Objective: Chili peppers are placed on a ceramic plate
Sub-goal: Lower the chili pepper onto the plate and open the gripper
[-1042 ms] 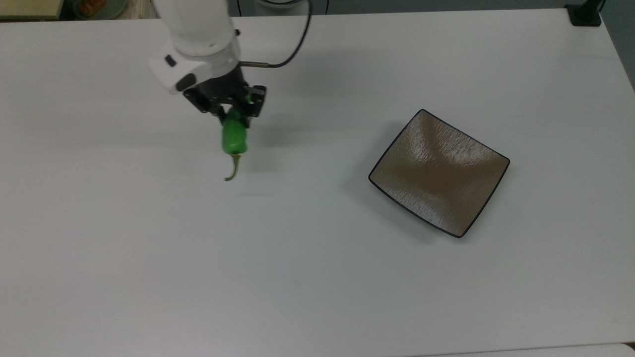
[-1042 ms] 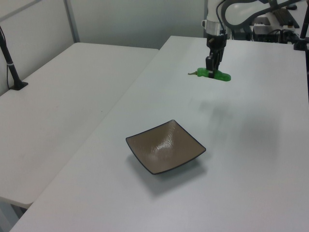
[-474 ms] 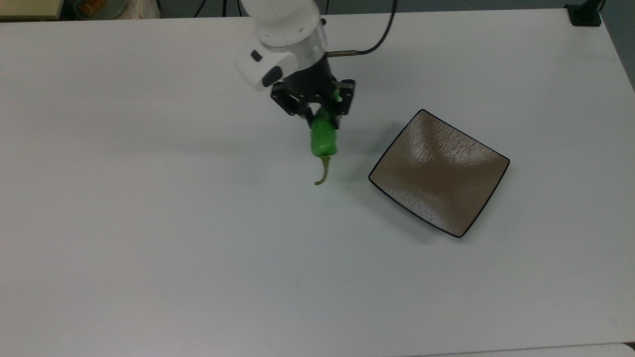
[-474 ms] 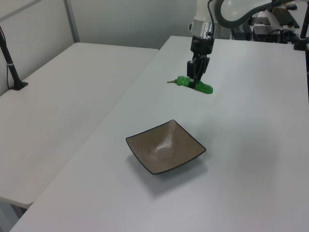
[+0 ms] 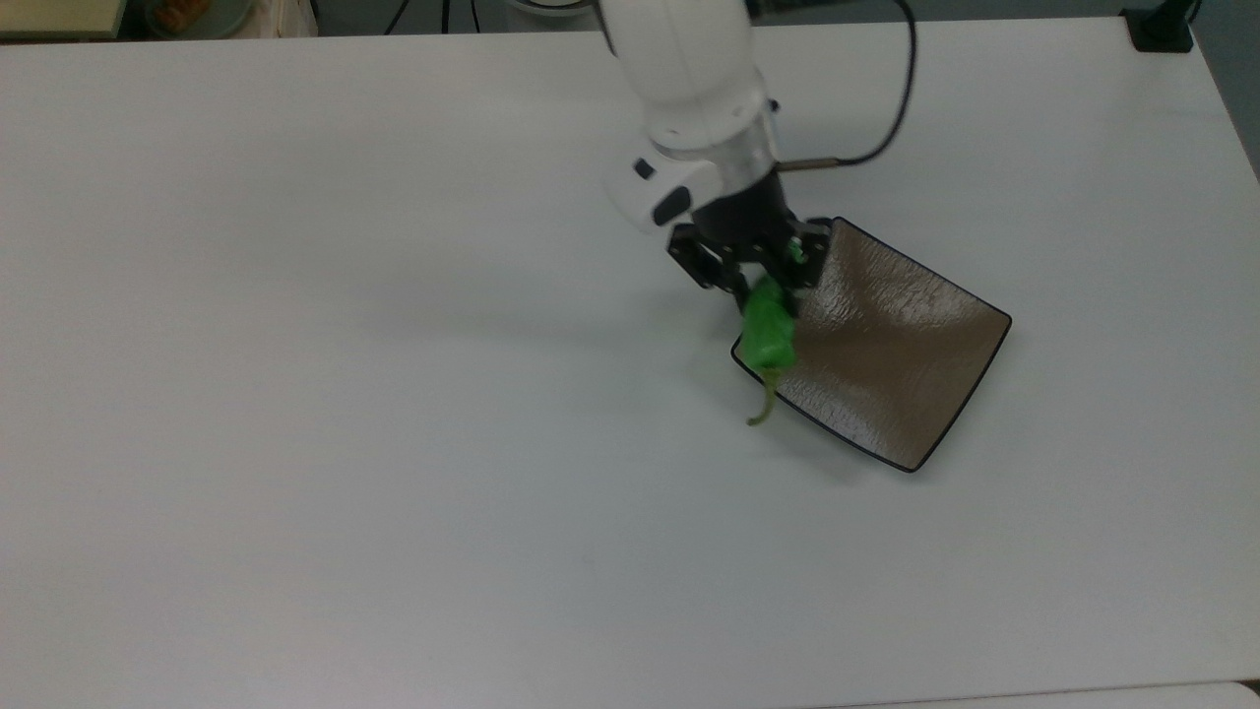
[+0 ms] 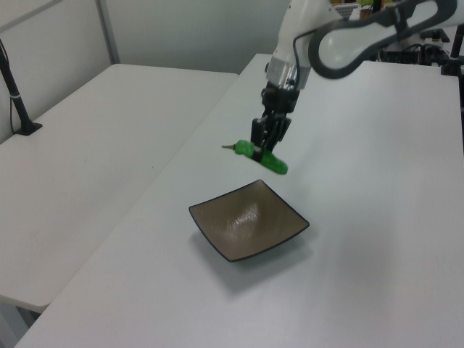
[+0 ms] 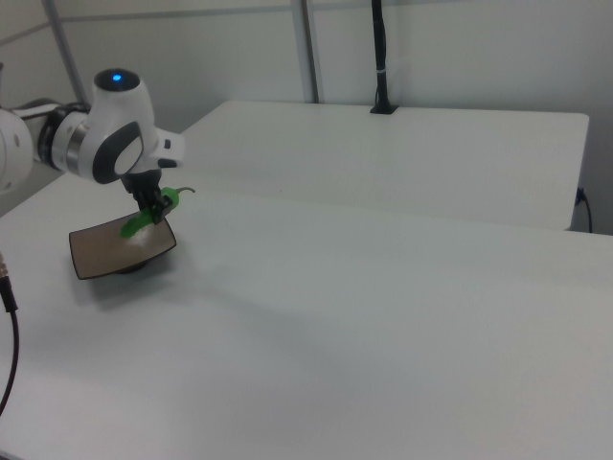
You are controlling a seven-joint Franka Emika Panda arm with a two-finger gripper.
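The white arm reaches across the white bench with its jaws pinching the chili pepper by its thicker middle. In the top view the pepper hangs below the black fingers, its green body over the plate's corner nearest the top view's left, and its thin olive stem curls down past the black rim over bare bench.

In the left view the jaws hold the pepper clear of the surface, lying roughly level with a slight tilt: the stem end points toward the left view's left and the other end dips toward the left view's right. It sits above and just behind the far corner of the ceramic plate, not touching it.

The plate is square, glossy brown-tan, with a thin black rim and upturned corners, resting flat on the bench and turned so that a corner points toward the arm. Nothing lies on it.

In the right view the pepper shows bright green under the arm's rounded white and grey wrist, over the plate toward the right view's right edge of it; from this angle it is hard to tell how high above the plate it hangs. A black cable loops from the wrist across the bench.
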